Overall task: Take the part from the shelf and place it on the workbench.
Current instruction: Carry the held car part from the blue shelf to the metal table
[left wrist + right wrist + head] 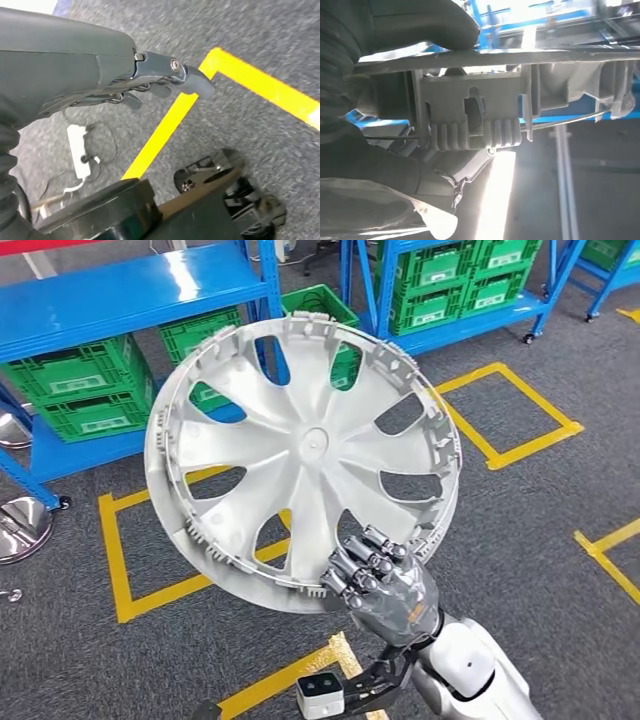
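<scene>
Grey carpeted floor (528, 540) marked with yellow tape lines (506, 455), bordered by blue shelving (113, 290) carrying green crates (83, 390). Head view: the right hand (381, 585), fingers (362, 558) closed around the near rim, holds one silver wheel cover (302, 455) tilted above the floor, clear of the shelving. Right wrist view: the cover's clipped rim edge-on; left wrist view: the left hand (113, 75), fingers loosely extended and holding nothing, above the floor.

Silver wheel cover (302, 455); blue shelf (113, 290); green crates (83, 385).
</scene>
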### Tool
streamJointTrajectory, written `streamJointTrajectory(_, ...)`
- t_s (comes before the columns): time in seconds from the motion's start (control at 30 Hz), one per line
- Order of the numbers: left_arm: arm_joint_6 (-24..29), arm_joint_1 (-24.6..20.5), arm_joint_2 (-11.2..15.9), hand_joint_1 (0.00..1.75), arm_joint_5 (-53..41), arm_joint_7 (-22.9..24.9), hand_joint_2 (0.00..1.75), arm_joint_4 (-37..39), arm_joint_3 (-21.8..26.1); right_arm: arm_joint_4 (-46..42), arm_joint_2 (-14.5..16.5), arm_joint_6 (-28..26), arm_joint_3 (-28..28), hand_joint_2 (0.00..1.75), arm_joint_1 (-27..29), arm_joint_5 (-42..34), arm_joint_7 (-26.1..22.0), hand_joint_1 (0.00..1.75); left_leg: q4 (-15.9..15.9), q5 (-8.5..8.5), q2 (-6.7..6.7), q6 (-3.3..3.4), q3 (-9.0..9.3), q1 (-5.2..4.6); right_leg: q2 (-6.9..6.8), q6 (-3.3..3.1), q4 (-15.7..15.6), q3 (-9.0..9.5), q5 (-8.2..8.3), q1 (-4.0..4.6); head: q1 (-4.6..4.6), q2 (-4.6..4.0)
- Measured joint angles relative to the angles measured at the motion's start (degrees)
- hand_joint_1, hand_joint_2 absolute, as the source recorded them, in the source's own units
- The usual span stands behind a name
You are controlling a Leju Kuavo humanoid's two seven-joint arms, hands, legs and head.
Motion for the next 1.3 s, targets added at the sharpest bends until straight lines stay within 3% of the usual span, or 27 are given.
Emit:
streamJointTrajectory(0.07,0.20,-0.17,-0.14,0.00,-0.52,0.00,1.75,-0.02,-0.04,-1.22,0.59,0.00,-2.36,1.75,1.44,-0.04,-3.39,1.68,-1.15,0.16,1.08,-0.10,0.24,-0.03,1.11,0.86,-0.39,-0.57,0.47,-0.28,-0.23,-0.01)
streamJointTrajectory(0.1,0.25,-0.24,-0.22,0.00,-0.90,0.00,1.75,-0.04,-0.07,-1.97,0.84,-0.01,-3.77,1.75,2.43,-0.04,-5.20,1.68,-1.97,0.41,1.83,-0.18,0.45,0.10,0.53,1.14,-0.24,-1.00,0.27,-0.17,-0.16,-0.01)
streamJointTrajectory(0.13,0.23,-0.25,-0.33,0.00,-1.29,-0.01,1.75,-0.05,-0.11,-2.70,1.03,-0.01,-5.14,1.75,3.44,-0.02,-6.86,1.68,-2.74,0.74,2.63,-0.20,0.64,0.24,-0.87,1.35,0.79,-1.77,-0.54,0.00,0.04,0.00)
streamJointTrajectory(0.2,0.03,0.06,-0.49,0.00,-2.21,-0.01,1.75,-0.07,-0.31,-4.06,1.37,-0.01,-7.64,1.75,5.40,0.02,-9.51,1.68,-3.50,1.19,4.28,-0.10,0.77,0.18,-4.64,1.62,6.33,-4.51,-3.86,0.29,0.48,0.00)
streamJointTrajectory(0.27,-0.12,0.76,-0.73,0.00,-2.95,0.01,1.75,-0.07,-0.62,-5.13,1.60,0.00,-9.70,1.75,7.24,0.04,-11.34,1.68,-3.47,1.22,5.92,-0.01,0.68,-0.08,-6.19,1.97,13.01,-7.34,-6.79,0.27,0.65,-0.01)
streamJointTrajectory(0.3,-0.09,1.10,-0.87,0.00,-3.20,0.03,1.75,-0.06,-0.77,-5.53,1.63,0.00,-10.65,1.75,8.13,0.05,-12.01,1.68,-3.47,1.20,6.72,0.00,0.65,-0.18,-6.41,2.11,14.33,-7.72,-6.98,0.27,0.66,-0.01)
streamJointTrajectory(0.33,0.01,1.36,-1.03,0.00,-3.34,0.05,1.75,-0.05,-0.91,-5.85,1.65,0.00,-11.50,1.75,8.90,0.07,-12.44,1.68,-3.45,1.20,7.46,-0.01,0.62,-0.24,-6.59,2.18,13.47,-6.98,-6.18,0.27,0.66,-0.01)
streamJointTrajectory(0.37,0.12,1.54,-1.21,0.00,-3.42,0.08,1.75,-0.05,-1.03,-6.20,1.65,0.00,-12.35,1.75,9.60,0.08,-12.78,1.68,-3.42,1.17,8.18,-0.05,0.61,-0.29,-6.98,2.15,10.54,-5.10,-4.63,0.29,0.68,0.00)
streamJointTrajectory(0.4,0.18,1.62,-1.34,0.00,-3.39,0.09,1.75,-0.05,-1.11,-6.48,1.65,0.00,-13.01,1.75,10.12,0.08,-12.96,1.68,-3.32,1.12,8.73,-0.14,0.64,-0.37,-7.94,2.05,6.20,-2.47,-2.96,0.35,0.70,0.01)
streamJointTrajectory(0.47,0.21,1.74,-1.55,0.00,-3.31,0.09,1.75,-0.05,-1.19,-7.01,1.62,0.00,-14.05,1.75,10.77,0.09,-13.30,1.68,-3.04,0.91,9.65,-0.60,0.69,-0.70,-9.75,1.36,-0.55,1.76,-1.16,0.62,0.69,0.02)
streamJointTrajectory(0.5,0.14,1.82,-1.61,0.00,-3.27,0.10,1.75,-0.05,-1.21,-7.20,1.55,0.00,-14.48,1.75,10.95,0.09,-13.47,1.68,-2.92,0.88,10.04,-0.89,0.73,-0.84,-10.17,0.94,-1.89,2.60,-1.00,0.77,0.67,0.02)
streamJointTrajectory(0.57,0.01,1.98,-1.74,0.00,-3.22,0.15,1.75,-0.05,-1.22,-7.48,1.14,0.00,-15.14,1.75,11.24,0.08,-13.62,1.68,-2.85,0.96,10.82,-1.46,0.80,-0.92,-9.27,0.14,-2.12,2.48,-0.76,0.83,0.63,0.01)
streamJointTrajectory(0.63,-0.01,2.06,-1.82,0.00,-3.14,0.20,1.75,-0.05,-1.21,-7.62,0.58,0.00,-15.57,1.75,11.48,0.09,-13.60,1.68,-1.64,-0.25,9.49,-2.11,0.41,-0.69,-8.35,-0.54,-2.32,2.24,-0.24,0.58,0.55,0.01)
streamJointTrajectory(0.67,-0.01,2.13,-1.83,0.00,-3.10,0.20,1.75,-0.05,-1.21,-7.66,0.38,0.00,-15.71,1.75,11.52,0.10,-13.58,1.68,0.53,-1.88,8.19,-2.44,-0.41,-0.52,-7.89,-0.87,-2.44,2.12,0.02,0.42,0.48,0.01)
streamJointTrajectory(0.73,-0.01,2.34,-1.83,0.00,-3.02,0.20,1.75,-0.05,-1.20,-7.68,0.16,0.00,-15.92,1.75,11.58,0.12,-13.56,1.68,7.96,-6.21,5.98,-2.87,-3.35,-0.26,-6.85,-1.21,-2.42,1.71,0.34,0.35,0.35,0.01)
streamJointTrajectory(0.77,-0.01,2.41,-1.83,0.00,-2.97,0.20,1.75,-0.05,-1.20,-7.68,0.10,0.00,-15.98,1.75,11.62,0.13,-13.56,1.68,11.61,-7.79,5.68,-2.96,-4.77,-0.21,-6.27,-1.25,-2.39,1.53,0.47,0.37,0.33,0.00)
streamJointTrajectory(0.8,-0.01,2.43,-1.83,0.00,-2.93,0.20,1.75,-0.05,-1.19,-7.68,0.04,0.00,-16.04,1.75,11.65,0.13,-13.56,1.68,13.68,-8.28,5.58,-2.97,-5.45,-0.19,-5.63,-1.23,-2.36,1.40,0.58,0.38,0.33,0.01)
streamJointTrajectory(0.83,-0.01,2.43,-1.83,0.00,-2.90,0.20,1.75,-0.05,-1.19,-7.68,-0.02,0.00,-16.09,1.75,11.67,0.13,-13.56,1.68,13.60,-7.64,5.50,-2.91,-5.15,-0.17,-4.96,-1.16,-2.32,1.33,0.67,0.38,0.32,0.01)
streamJointTrajectory(0.87,-0.01,2.43,-1.83,0.00,-2.90,0.20,1.75,-0.05,-1.19,-7.68,-0.09,0.00,-16.12,1.75,11.68,0.14,-13.56,1.68,10.97,-5.86,5.29,-2.77,-3.67,-0.13,-4.24,-1.06,-2.28,1.32,0.75,0.37,0.32,0.00)
streamJointTrajectory(0.9,-0.02,2.44,-1.83,0.00,-2.90,0.20,1.75,-0.05,-1.19,-7.68,-0.17,0.00,-16.14,1.75,11.69,0.14,-13.54,1.68,6.82,-3.63,4.63,-2.56,-1.55,-0.07,-3.54,-0.96,-2.23,1.32,0.82,0.36,0.31,0.01)
streamJointTrajectory(0.97,-0.03,2.42,-1.83,0.00,-2.83,0.19,1.75,-0.02,-1.19,-7.68,-0.47,0.00,-16.15,1.75,11.66,0.14,-13.31,1.68,-0.68,-1.03,2.16,-2.07,2.04,0.06,-2.28,-0.47,-2.09,1.00,1.08,0.35,0.33,0.01)
streamJointTrajectory(1.03,-0.04,2.38,-1.87,0.00,-2.68,0.18,1.75,0.01,-1.19,-7.68,-0.90,0.00,-16.15,1.75,11.71,0.13,-12.76,1.68,-2.83,-1.03,0.87,-1.79,2.86,-0.03,-1.26,0.33,-2.11,0.42,1.52,0.12,0.35,0.01)
streamJointTrajectory(1.07,-0.08,2.36,-1.92,0.00,-2.64,0.17,1.75,0.02,-1.19,-7.70,-1.16,0.00,-16.16,1.75,11.87,0.13,-12.47,1.68,-3.05,-0.89,1.33,-1.59,2.82,-0.12,-0.72,0.79,-2.23,0.18,1.77,-0.03,0.32,0.01)
streamJointTrajectory(1.1,-0.13,2.34,-1.99,0.00,-2.65,0.17,1.75,0.02,-1.19,-7.74,-1.42,0.00,-16.19,1.75,12.17,0.13,-12.26,1.68,-3.27,-0.64,1.93,-1.28,2.81,-0.11,-0.87,1.14,-2.18,-0.12,1.78,-0.14,0.35,0.01)
streamJointTrajectory(1.17,-0.19,2.28,-2.26,0.00,-2.67,0.16,1.75,0.01,-1.18,-7.82,-2.00,0.00,-16.22,1.75,12.66,0.13,-11.97,1.68,-3.87,-0.10,3.26,-0.52,2.82,-0.01,-3.10,1.61,0.08,-1.60,0.17,-0.02,0.61,0.00)
streamJointTrajectory(1.23,-0.15,2.37,-2.50,0.00,-2.63,0.15,1.75,0.01,-1.17,-7.85,-2.46,0.00,-16.22,1.75,12.86,0.14,-11.69,1.68,-4.01,0.11,4.71,-0.17,2.62,-0.11,-5.76,1.88,6.95,-4.86,-3.61,0.11,0.96,0.01)
streamJointTrajectory(1.3,-0.12,2.54,-2.56,0.00,-2.60,0.15,1.75,0.02,-1.17,-7.85,-2.74,0.00,-16.20,1.75,13.20,0.15,-11.21,1.68,-3.90,0.14,6.29,-0.13,2.39,-0.28,-6.35,2.15,13.63,-7.68,-6.09,0.10,1.07,0.02)
